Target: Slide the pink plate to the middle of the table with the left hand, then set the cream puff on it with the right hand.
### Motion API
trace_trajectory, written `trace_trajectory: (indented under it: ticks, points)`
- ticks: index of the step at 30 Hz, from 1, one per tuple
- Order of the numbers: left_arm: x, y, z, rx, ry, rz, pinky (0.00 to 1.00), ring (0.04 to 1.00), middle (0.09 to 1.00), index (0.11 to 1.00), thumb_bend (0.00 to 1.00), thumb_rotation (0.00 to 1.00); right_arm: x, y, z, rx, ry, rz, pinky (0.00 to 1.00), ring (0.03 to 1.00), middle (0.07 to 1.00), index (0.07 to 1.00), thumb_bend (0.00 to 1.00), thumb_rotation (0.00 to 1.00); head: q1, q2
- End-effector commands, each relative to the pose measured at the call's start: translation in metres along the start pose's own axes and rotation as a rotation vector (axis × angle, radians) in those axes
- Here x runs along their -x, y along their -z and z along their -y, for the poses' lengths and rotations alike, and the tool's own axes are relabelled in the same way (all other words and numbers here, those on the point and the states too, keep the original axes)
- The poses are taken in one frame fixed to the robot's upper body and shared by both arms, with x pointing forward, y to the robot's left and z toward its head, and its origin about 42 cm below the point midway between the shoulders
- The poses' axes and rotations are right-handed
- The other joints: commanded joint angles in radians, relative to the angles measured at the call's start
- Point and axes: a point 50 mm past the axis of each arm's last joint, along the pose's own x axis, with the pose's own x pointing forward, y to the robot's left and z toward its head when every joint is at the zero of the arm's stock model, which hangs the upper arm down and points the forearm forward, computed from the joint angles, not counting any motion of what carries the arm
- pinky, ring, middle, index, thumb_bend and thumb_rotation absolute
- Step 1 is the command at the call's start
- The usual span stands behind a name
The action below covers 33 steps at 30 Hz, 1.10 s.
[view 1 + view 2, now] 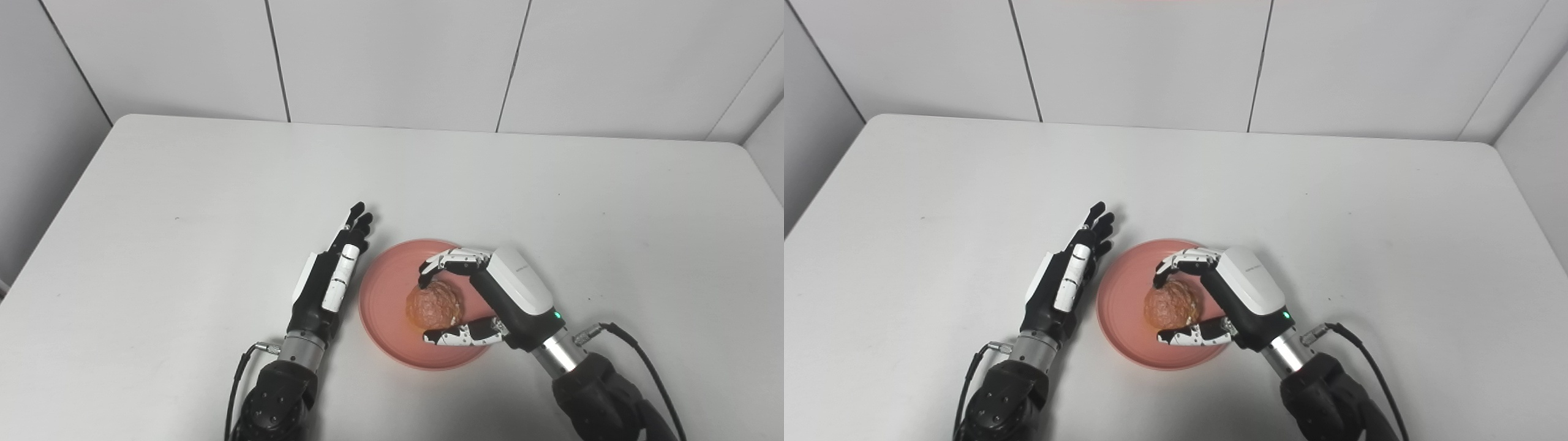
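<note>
The pink plate (pixel 381 297) lies on the white table (pixel 184 202), near the front and about mid-width. The brown cream puff (pixel 433 306) rests on the plate, at its middle. My right hand (pixel 490 294) reaches over the plate from the right. Its fingers (pixel 450 260) curl over the puff's far side and the thumb lies along its near side, closed around the puff. My left hand (pixel 331 275) is held on edge just left of the plate's rim, fingers straight and pointing away, holding nothing.
The table's far edge meets a white panelled wall (pixel 392 61). Black cables (pixel 643 361) trail from both wrists near the front edge.
</note>
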Motion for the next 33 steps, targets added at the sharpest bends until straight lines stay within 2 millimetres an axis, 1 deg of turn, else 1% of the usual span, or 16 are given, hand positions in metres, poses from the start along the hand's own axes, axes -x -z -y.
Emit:
trace_trajectory:
  ticks: [1,2,4,8,10,17,19,23,26,31,33]
  points:
    - [-0.0033,-0.012,0.0023,-0.007,0.012,0.066,0.95,0.966,0.954,0.944,0.58,1.0,-0.006,-0.0067,0.0151,0.037,0.052,0.055,0.99,0.988,0.972,0.914,0.74,0.87,0.0,0.001]
    - [-0.0033,-0.0121,0.0024,-0.005,0.011,0.067,0.95,0.965,0.953,0.943,0.59,1.0,-0.0058,-0.0066,0.0158,0.041,0.059,0.059,1.0,0.996,0.989,0.939,0.75,0.9,0.0,0.001]
    - [-0.0035,-0.0121,0.0024,0.0,0.01,0.067,0.96,0.967,0.953,0.943,0.59,1.0,-0.0057,-0.0063,0.0173,0.036,0.079,0.07,1.0,0.999,0.997,0.962,0.74,0.93,0.0,0.001]
    - [-0.0033,-0.0114,0.002,-0.006,0.011,0.068,0.95,0.966,0.951,0.94,0.6,1.0,-0.0056,-0.0058,0.0186,0.032,0.119,0.092,1.0,1.0,1.0,0.985,0.74,0.95,0.001,0.003]
    - [-0.0029,-0.0116,0.0019,-0.002,0.014,0.064,0.97,0.974,0.958,0.946,0.61,1.0,-0.0055,-0.0061,0.0196,0.029,0.137,0.097,1.0,1.0,1.0,0.997,0.76,0.97,0.001,0.003]
    - [-0.0025,-0.0127,0.0021,0.0,0.015,0.062,0.97,0.977,0.962,0.951,0.6,1.0,-0.0039,-0.0062,0.022,-0.013,0.163,0.09,1.0,1.0,1.0,1.0,0.83,0.95,0.001,0.003]
    - [-0.0026,-0.0126,0.0022,0.003,0.013,0.063,0.97,0.974,0.959,0.949,0.6,1.0,-0.0036,-0.0065,0.0224,-0.027,0.182,0.08,1.0,1.0,1.0,1.0,0.85,0.93,0.0,0.0]
    - [-0.0022,-0.0128,0.002,0.0,0.015,0.064,0.97,0.975,0.961,0.951,0.59,1.0,-0.0033,-0.0063,0.0237,-0.034,0.196,0.066,1.0,1.0,1.0,1.0,0.85,0.93,-0.001,0.004]
    - [-0.002,-0.0125,0.0017,-0.001,0.013,0.07,0.97,0.976,0.962,0.952,0.58,1.0,-0.0034,-0.0059,0.0237,-0.055,0.22,0.059,1.0,1.0,1.0,1.0,0.84,0.96,-0.001,0.004]
    - [-0.0017,-0.0116,0.001,-0.008,0.008,0.078,0.99,0.984,0.97,0.959,0.58,1.0,-0.0024,-0.0033,0.0221,-0.157,0.277,0.02,1.0,1.0,1.0,1.0,0.82,1.0,-0.002,0.003]
    - [-0.0017,-0.0109,0.001,-0.009,0.008,0.078,0.99,0.989,0.975,0.964,0.59,1.0,-0.0023,-0.0028,0.0232,-0.191,0.292,-0.002,1.0,1.0,1.0,1.0,0.78,1.0,-0.003,0.006]
